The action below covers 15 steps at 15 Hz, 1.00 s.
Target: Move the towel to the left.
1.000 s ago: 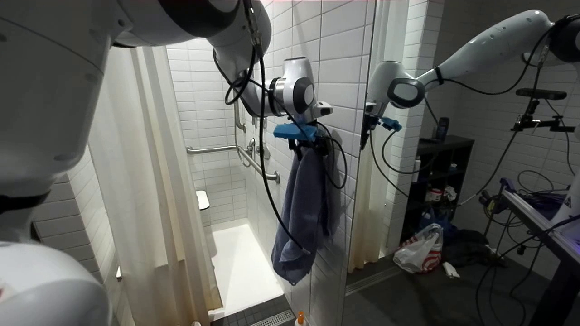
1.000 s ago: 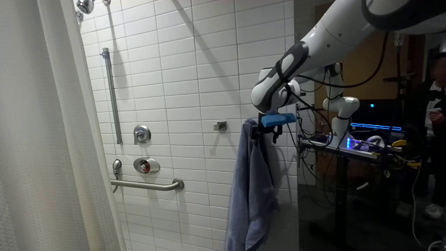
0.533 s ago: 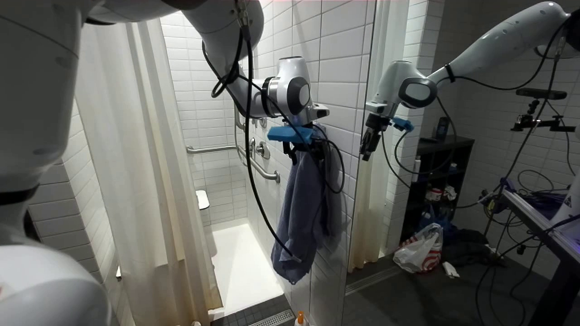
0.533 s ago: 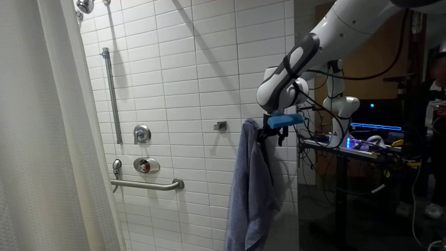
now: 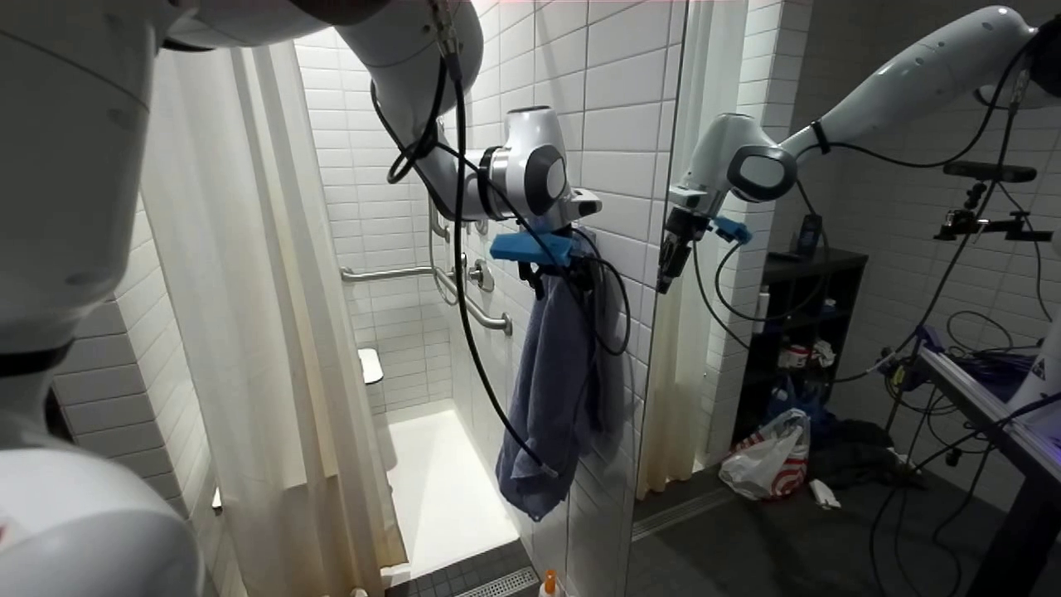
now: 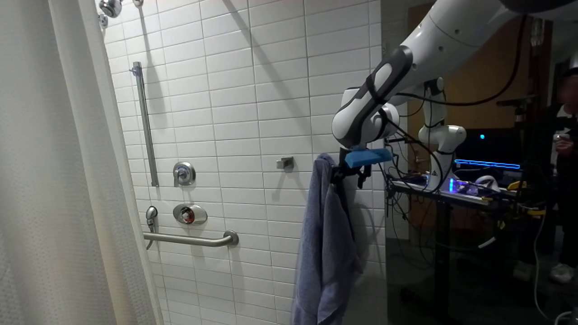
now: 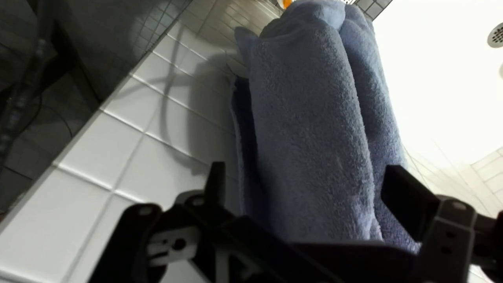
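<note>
As the wrist view looks down past the gripper (image 7: 305,175), we find its jaws wide apart, with the blue-grey towel (image 7: 310,125) visible between and beyond them; whether they touch it, we cannot tell. We note the towel hangs in soft folds along the white tiled wall (image 7: 98,141), its top, in an exterior view, between the gripper and a metal fitting (image 6: 285,163). Farthest below, we record the shower floor (image 7: 432,78) with its round drain (image 7: 496,36).

A bathroom with a shower stall (image 5: 373,207): the white-tiled wall (image 6: 266,113) just beside the gripper (image 7: 308,184) bears a shower valve (image 6: 184,174) and, lower than the gripper, a grab bar (image 6: 194,240); a shower pan (image 5: 443,481) lies below the gripper, a shower curtain (image 5: 282,348) well apart from it.
</note>
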{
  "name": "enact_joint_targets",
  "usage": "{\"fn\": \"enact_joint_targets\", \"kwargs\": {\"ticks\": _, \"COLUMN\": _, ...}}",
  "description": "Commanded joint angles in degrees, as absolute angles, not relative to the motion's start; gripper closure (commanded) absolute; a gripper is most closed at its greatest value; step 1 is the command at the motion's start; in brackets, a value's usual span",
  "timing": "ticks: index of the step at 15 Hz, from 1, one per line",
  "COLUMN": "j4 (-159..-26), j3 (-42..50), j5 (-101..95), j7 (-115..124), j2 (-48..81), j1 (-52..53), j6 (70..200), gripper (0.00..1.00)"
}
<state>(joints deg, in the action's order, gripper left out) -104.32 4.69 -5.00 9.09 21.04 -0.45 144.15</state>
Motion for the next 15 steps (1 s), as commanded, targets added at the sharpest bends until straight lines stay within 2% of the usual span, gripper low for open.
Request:
{"fn": "enact_joint_targets", "kwargs": {"ticks": 1, "j4": -103.6, "j3": 5.0, "j5": -6.0, "j7": 10.3, "j2": 22.7, "j1": 0.5, "j6": 148.3, "gripper": 0.0}}
{"fn": "enact_joint_targets", "kwargs": {"ticks": 5, "j4": -102.1, "j3": 5.8, "j5": -6.8, "j7": 11.2, "j2": 25.3, "j1": 1.6, "j6": 151.0, "gripper": 0.0}}
{"fn": "enact_joint_targets", "kwargs": {"ticks": 9, "j4": -98.2, "j3": 11.2, "j5": -13.9, "j7": 17.6, "j2": 29.2, "j1": 5.3, "j6": 155.4, "gripper": 0.0}}
{"fn": "enact_joint_targets", "kwargs": {"ticks": 15, "j4": -90.8, "j3": 14.4, "j5": -15.9, "j7": 19.6, "j2": 34.5, "j1": 6.8, "j6": 154.4, "gripper": 0.0}}
